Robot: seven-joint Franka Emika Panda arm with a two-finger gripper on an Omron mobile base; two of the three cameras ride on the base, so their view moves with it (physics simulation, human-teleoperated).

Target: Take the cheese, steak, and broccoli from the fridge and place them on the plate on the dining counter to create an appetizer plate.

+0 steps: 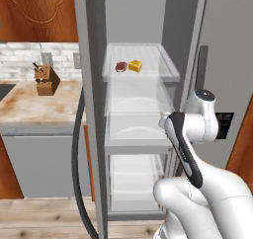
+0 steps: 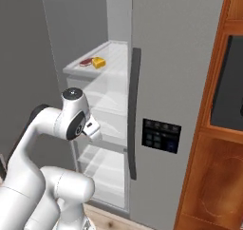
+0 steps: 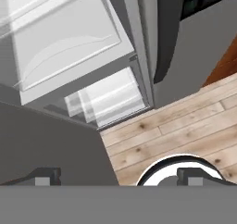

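Note:
The grey fridge (image 1: 232,60) stands with its left door open and its white inside showing. On a clear upper shelf lie the reddish steak (image 1: 121,67) and, just to its right, the yellow cheese (image 1: 135,65); from the other side the steak (image 2: 86,62) and cheese (image 2: 98,62) sit near the shelf's front. My gripper (image 3: 120,179) points down in front of the lower drawers, well below that shelf, and is open with nothing between its fingertips (image 3: 45,176). The broccoli, the plate and the dining counter are out of view.
The open fridge door (image 1: 86,109) stands edge-on at my left. Beyond it a knife block (image 1: 46,80) sits on the wall counter (image 1: 29,104). The closed right fridge door (image 2: 175,58) and a wooden cabinet (image 2: 223,153) bound the right. Wood floor (image 3: 185,126) lies below the hand.

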